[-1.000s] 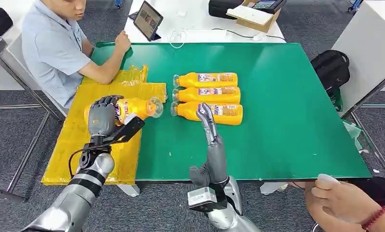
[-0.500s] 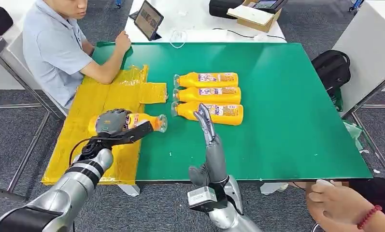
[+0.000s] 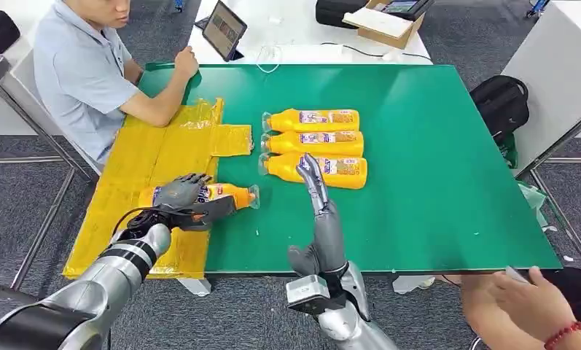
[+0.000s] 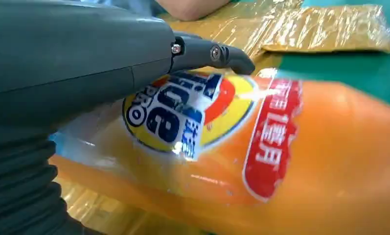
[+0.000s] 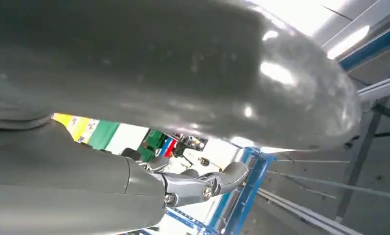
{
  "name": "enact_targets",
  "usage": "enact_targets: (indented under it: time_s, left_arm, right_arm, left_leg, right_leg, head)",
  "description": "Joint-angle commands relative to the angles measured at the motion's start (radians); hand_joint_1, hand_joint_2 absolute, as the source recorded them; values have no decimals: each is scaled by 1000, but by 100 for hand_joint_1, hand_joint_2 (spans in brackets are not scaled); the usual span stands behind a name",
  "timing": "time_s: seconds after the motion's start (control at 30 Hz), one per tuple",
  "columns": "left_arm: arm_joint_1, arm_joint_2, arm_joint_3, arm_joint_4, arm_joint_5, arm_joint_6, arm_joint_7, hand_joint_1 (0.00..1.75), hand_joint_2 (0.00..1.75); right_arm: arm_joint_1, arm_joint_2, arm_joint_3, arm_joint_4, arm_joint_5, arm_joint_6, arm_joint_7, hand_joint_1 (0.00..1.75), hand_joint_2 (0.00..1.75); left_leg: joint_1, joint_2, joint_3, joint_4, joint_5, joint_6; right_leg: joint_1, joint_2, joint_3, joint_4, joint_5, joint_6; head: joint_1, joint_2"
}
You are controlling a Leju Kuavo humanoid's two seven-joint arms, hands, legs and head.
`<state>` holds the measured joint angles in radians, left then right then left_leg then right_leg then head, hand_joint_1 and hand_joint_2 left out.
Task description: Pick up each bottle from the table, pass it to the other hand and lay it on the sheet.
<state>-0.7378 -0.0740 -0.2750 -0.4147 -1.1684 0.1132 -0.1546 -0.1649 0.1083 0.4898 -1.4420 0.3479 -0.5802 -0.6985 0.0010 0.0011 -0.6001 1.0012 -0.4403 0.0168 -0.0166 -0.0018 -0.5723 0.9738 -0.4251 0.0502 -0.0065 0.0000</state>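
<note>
A green table [image 3: 433, 182] is seen on a grey carpeted floor, with a crinkled yellow sheet [image 3: 152, 157] spread over the end where a person in a light blue shirt [image 3: 79, 73] is seated with an arm resting on it. At the edge of the sheet nearest the robot, an orange bottle [image 3: 225, 195] is being released on its side by the left hand [image 3: 181, 198], fingers opening over its labelled body, its cap pointing away from the sheet over the green surface; whether it touches the surface cannot be told. Just beyond the sheet's far-side flap, three more orange bottles [image 3: 313, 139] are laid side by side, caps toward the sheet. The right hand [image 3: 318, 191] is held upright and empty with fingers extended, in front of the nearest of the three. A tablet [image 3: 223, 30] is propped on a white table behind the sheet. Another person's hand [image 3: 524, 302] is visible at the table corner farthest from the sheet.
</note>
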Motion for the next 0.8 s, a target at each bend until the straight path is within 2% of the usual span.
enact_targets:
  time_s: [0.03, 0.07, 0.13, 0.2, 0.23, 0.27, 0.3, 0.33, 0.43, 0.57, 0.6, 0.67, 0.73, 0.8]
  left_arm:
    - [-9, -29, 207, 63, 290, -181, -184, 0, 0]
    - [-9, -29, 207, 63, 290, -181, -184, 0, 0]
    - [22, -40, 281, -2, 403, -156, -303, 0, 0]
    - [40, -58, 316, -46, 456, -128, -338, 0, 0]
    - [78, -91, 362, -141, 529, -30, -396, 0, 175]
    - [78, -91, 362, -141, 529, -30, -396, 0, 175]
    - [109, -110, 352, -225, 558, -9, -379, 0, 175]
    - [147, -137, 381, -319, 689, -1, -386, 0, 175]
    - [232, -149, 346, -504, 866, 65, -415, 0, 175]
    - [232, -149, 346, -504, 866, 65, -415, 0, 175]
    - [248, -149, 348, -527, 908, 67, -421, 0, 175]
    - [311, -136, 322, -622, 1028, 118, -440, 0, 175]
    - [415, -117, 307, -763, 1099, 174, -449, 0, 175]
    - [492, -107, 286, -867, 1054, 313, -438, 0, 175]
  right_arm:
    - [-59, -21, 6, 87, -41, -24, 0, 0, 0]
    - [-59, -21, 6, 87, -41, -24, 0, 0, 0]
    - [-65, -27, 21, 83, -61, -50, 0, 0, 0]
    - [-62, -34, 31, 74, -63, -69, 0, 0, 0]
    - [-54, -42, 43, 63, -60, -101, 0, 0, 0]
    - [-54, -42, 43, 63, -60, -101, 0, 0, 0]
    - [-44, -45, 46, 50, -59, -109, 0, 0, 0]
    - [-27, -31, 23, 35, -28, -118, 0, 0, 0]
    - [-2, -9, -25, 7, 39, -118, 0, 0, 0]
    - [-2, -9, -25, 7, 39, -118, 0, 0, 0]
    - [1, -10, -41, 10, 48, -118, 0, 0, 175]
    - [0, -5, -93, 109, 96, -113, 13, 0, 175]
    - [-14, -41, -141, 190, 163, -83, 98, 0, 175]
    - [-35, -74, -184, 266, 254, -19, 194, 0, 175]
  left_leg:
    - [1, 0, 4, 0, -1, -1]
    - [0, 0, 4, -1, 0, 0]
    - [0, 0, 6, -1, 0, 0]
    - [0, 0, 6, -1, 0, 0]
    - [1, 1, 8, -1, -1, -1]
    - [0, -1, 6, -1, 0, -1]
    - [1, -2, 6, 0, -1, -1]
    - [1, -2, 4, 0, 0, 0]
    - [0, -2, 5, 0, -1, -1]
    - [0, -1, 4, 0, -1, -1]
    - [0, -1, 3, 0, -1, -1]
    - [0, -1, 2, 0, 0, -1]
    - [0, 1, 5, -2, -1, 0]
    - [1, 2, 6, -2, -1, 0]
  right_leg:
    - [1, 0, 4, -1, 0, -2]
    - [0, 1, 4, -1, 0, -1]
    - [0, 1, 6, -1, 0, -1]
    - [0, 1, 6, -1, 0, -1]
    - [1, 1, 8, -1, 0, -2]
    - [0, 0, 6, -1, 0, -1]
    - [1, -1, 8, -1, -1, -2]
    - [1, -2, 5, -1, -1, -1]
    - [0, -1, 5, 0, -1, -1]
    - [1, -1, 4, 0, -1, -2]
    - [1, -1, 3, 0, -1, -1]
    - [0, 0, 2, -1, 0, -1]
    - [1, 2, 4, -2, 0, -1]
    - [1, 3, 5, -3, 0, -1]
  head:
    - [0, 0]
    - [0, 0]
    - [0, 0]
    - [0, 0]
    - [0, 0]
    - [0, 0]
    - [0, 0]
    - [0, 0]
    - [0, 0]
    - [0, 0]
    - [0, 0]
    - [0, 0]
    - [0, 0]
    - [0, 0]
